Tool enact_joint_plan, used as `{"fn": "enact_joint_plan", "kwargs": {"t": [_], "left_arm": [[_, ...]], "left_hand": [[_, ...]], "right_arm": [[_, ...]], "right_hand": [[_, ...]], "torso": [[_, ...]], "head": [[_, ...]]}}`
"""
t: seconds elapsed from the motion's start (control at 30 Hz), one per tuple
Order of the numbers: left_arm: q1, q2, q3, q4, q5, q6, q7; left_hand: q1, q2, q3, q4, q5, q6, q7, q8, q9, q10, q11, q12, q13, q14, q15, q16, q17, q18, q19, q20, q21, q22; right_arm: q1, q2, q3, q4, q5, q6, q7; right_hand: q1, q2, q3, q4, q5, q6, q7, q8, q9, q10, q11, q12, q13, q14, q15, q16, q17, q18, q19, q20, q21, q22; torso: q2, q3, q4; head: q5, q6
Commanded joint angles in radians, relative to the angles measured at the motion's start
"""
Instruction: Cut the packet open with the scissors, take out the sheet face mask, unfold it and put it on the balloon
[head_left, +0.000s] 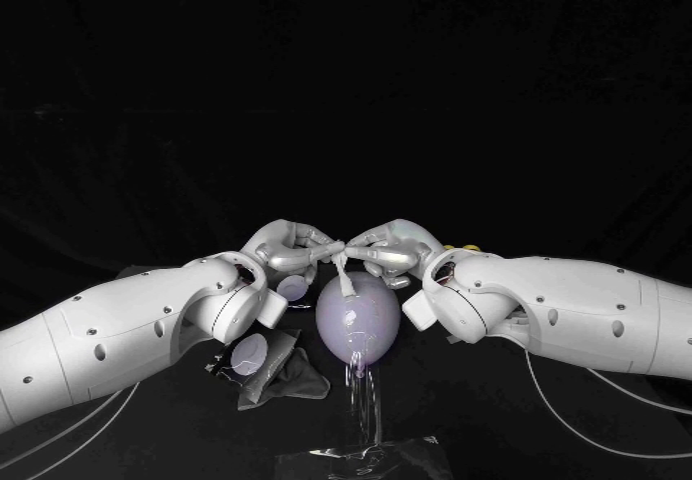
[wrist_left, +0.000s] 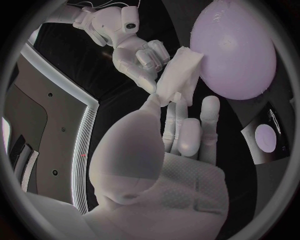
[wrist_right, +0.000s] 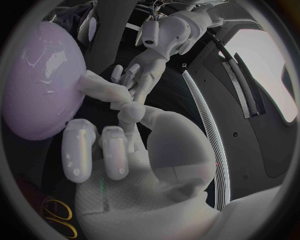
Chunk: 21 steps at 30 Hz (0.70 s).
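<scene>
A pale lilac balloon (head_left: 358, 318) stands upright at the table's middle. Just above its top my left hand (head_left: 289, 248) and right hand (head_left: 392, 248) meet fingertip to fingertip. Only the right pinches the folded white sheet mask (head_left: 342, 265), which hangs down onto the balloon's top. The left wrist view has the mask (wrist_left: 178, 75) lying against the balloon (wrist_left: 234, 50), with the right hand (wrist_left: 140, 60) holding its far side. From the right wrist, the mask (wrist_right: 103, 90) stretches from the balloon (wrist_right: 40, 80) to the left hand (wrist_right: 140, 70).
A dark packet (head_left: 274, 370) printed with a lilac oval lies left of the balloon, under my left forearm. Yellow-handled scissors (wrist_right: 59, 215) lie below my right wrist. A shiny stand (head_left: 361, 455) sits in front of the balloon.
</scene>
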<state>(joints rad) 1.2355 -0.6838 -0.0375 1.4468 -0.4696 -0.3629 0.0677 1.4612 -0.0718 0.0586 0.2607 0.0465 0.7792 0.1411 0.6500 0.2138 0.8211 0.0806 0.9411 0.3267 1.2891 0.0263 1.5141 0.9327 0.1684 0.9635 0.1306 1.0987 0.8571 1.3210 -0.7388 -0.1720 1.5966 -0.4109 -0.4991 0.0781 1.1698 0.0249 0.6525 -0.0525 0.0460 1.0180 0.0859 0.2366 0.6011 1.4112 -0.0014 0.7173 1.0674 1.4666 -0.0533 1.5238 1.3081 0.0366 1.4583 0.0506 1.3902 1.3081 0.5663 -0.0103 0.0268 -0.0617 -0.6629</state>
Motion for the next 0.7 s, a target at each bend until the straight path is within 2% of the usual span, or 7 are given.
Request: {"fn": "enact_joint_plan", "kwargs": {"t": [0.03, 0.1, 0.17, 0.33, 0.43, 0.57, 0.7], "left_arm": [[0.002, 0.003, 0.002, 0.001, -0.006, -0.008, 0.025], [0.002, 0.003, 0.002, 0.002, -0.005, -0.013, 0.036], [0.002, 0.003, 0.001, 0.002, -0.001, -0.018, 0.048], [0.002, 0.002, 0.001, 0.004, 0.021, -0.030, 0.077], [0.002, 0.000, 0.001, 0.005, 0.040, -0.034, 0.086], [0.002, -0.005, 0.001, 0.008, 0.066, -0.038, 0.094], [0.002, -0.012, 0.001, 0.012, 0.087, -0.038, 0.098]], "left_hand": [[0.018, 0.014, 0.016, 0.001, 0.003, 0.015, -0.004, 0.009, -0.001, 0.013, -0.004, -0.006, -0.004, -0.003, -0.004, 0.005, -0.027, -0.002, 0.006, -0.001, 0.004, 0.002], [0.037, 0.036, 0.038, 0.003, 0.003, 0.032, -0.014, 0.011, -0.004, 0.024, -0.013, -0.014, -0.011, -0.002, -0.013, 0.004, -0.032, -0.003, 0.011, -0.004, 0.009, 0.008], [0.073, 0.059, 0.084, 0.002, 0.003, 0.054, -0.028, 0.008, -0.011, 0.046, -0.026, -0.033, -0.024, 0.025, -0.026, 0.008, 0.020, -0.003, 0.012, -0.012, 0.012, 0.009], [0.127, 0.076, 0.185, -0.017, 0.003, 0.073, -0.034, 0.003, -0.019, 0.074, -0.035, -0.071, -0.047, 0.035, -0.036, 0.008, 0.034, -0.006, 0.024, -0.022, 0.025, 0.023], [0.121, 0.065, 0.243, -0.016, 0.003, 0.072, -0.030, 0.001, -0.022, 0.090, -0.033, -0.089, -0.057, 0.038, -0.034, 0.008, 0.037, -0.007, 0.023, -0.027, 0.028, 0.025], [0.073, 0.025, 0.390, -0.015, 0.002, 0.076, -0.025, 0.006, -0.025, 0.114, -0.030, -0.108, -0.066, 0.036, -0.031, 0.007, 0.031, -0.007, 0.015, -0.029, 0.032, 0.026], [0.029, -0.001, 0.474, -0.028, 0.002, 0.071, -0.023, 0.008, -0.026, 0.117, -0.027, -0.114, -0.066, 0.033, -0.030, 0.006, 0.024, -0.006, 0.008, -0.027, 0.031, 0.023]], "right_arm": [[0.000, 0.001, 0.001, 0.001, -0.011, 0.013, 0.004], [0.000, 0.001, 0.001, -0.001, -0.011, 0.012, 0.003], [0.000, 0.001, 0.001, -0.002, -0.011, 0.012, 0.002], [0.000, 0.001, 0.000, -0.007, -0.013, 0.011, 0.001], [0.000, 0.001, 0.000, -0.009, -0.014, 0.010, 0.000], [0.000, 0.001, 0.000, -0.012, -0.016, 0.008, -0.001], [0.000, 0.000, 0.000, -0.018, -0.017, 0.006, -0.002]], "right_hand": [[0.005, 0.009, 0.000, -0.005, 0.003, 0.014, -0.009, 0.054, 0.069, 0.008, -0.001, 0.001, 0.001, 0.086, -0.009, 0.004, 0.206, 0.004, 0.019, 0.000, 0.004, 0.209], [0.005, 0.009, 0.000, -0.005, 0.003, 0.014, -0.009, 0.054, 0.069, 0.008, -0.001, 0.001, 0.001, 0.086, -0.009, 0.004, 0.206, 0.004, 0.019, 0.000, 0.004, 0.209], [0.005, 0.009, 0.000, -0.005, 0.003, 0.014, -0.009, 0.054, 0.069, 0.008, -0.001, 0.001, 0.001, 0.086, -0.009, 0.004, 0.206, 0.004, 0.019, 0.000, 0.004, 0.209], [0.005, 0.009, 0.000, -0.005, 0.003, 0.014, -0.009, 0.054, 0.069, 0.008, -0.001, 0.001, 0.001, 0.086, -0.009, 0.004, 0.206, 0.004, 0.019, 0.000, 0.004, 0.209], [0.005, 0.009, 0.000, -0.005, 0.003, 0.014, -0.009, 0.054, 0.069, 0.008, -0.001, 0.001, 0.001, 0.086, -0.009, 0.004, 0.206, 0.004, 0.019, 0.000, 0.004, 0.209], [0.005, 0.009, 0.000, -0.005, 0.003, 0.014, -0.009, 0.054, 0.069, 0.008, -0.001, 0.001, 0.001, 0.086, -0.009, 0.004, 0.206, 0.004, 0.019, 0.000, 0.004, 0.209], [0.005, 0.009, 0.000, -0.005, 0.003, 0.014, -0.009, 0.054, 0.069, 0.008, -0.001, 0.001, 0.001, 0.086, -0.009, 0.004, 0.206, 0.004, 0.019, 0.000, 0.004, 0.209]], "torso": [[0.000, 0.0000, -0.0002], [0.000, 0.0002, -0.0002], [0.000, 0.0000, -0.0004], [0.000, -0.0002, -0.0002], [0.000, -0.0004, -0.0003], [0.000, -0.0003, 0.0002], [0.000, -0.0006, 0.0006]], "head": [[-0.001, -0.002], [-0.001, -0.002], [0.000, -0.002], [-0.001, -0.001], [-0.001, -0.001], [-0.002, 0.000], [-0.004, 0.000]]}}
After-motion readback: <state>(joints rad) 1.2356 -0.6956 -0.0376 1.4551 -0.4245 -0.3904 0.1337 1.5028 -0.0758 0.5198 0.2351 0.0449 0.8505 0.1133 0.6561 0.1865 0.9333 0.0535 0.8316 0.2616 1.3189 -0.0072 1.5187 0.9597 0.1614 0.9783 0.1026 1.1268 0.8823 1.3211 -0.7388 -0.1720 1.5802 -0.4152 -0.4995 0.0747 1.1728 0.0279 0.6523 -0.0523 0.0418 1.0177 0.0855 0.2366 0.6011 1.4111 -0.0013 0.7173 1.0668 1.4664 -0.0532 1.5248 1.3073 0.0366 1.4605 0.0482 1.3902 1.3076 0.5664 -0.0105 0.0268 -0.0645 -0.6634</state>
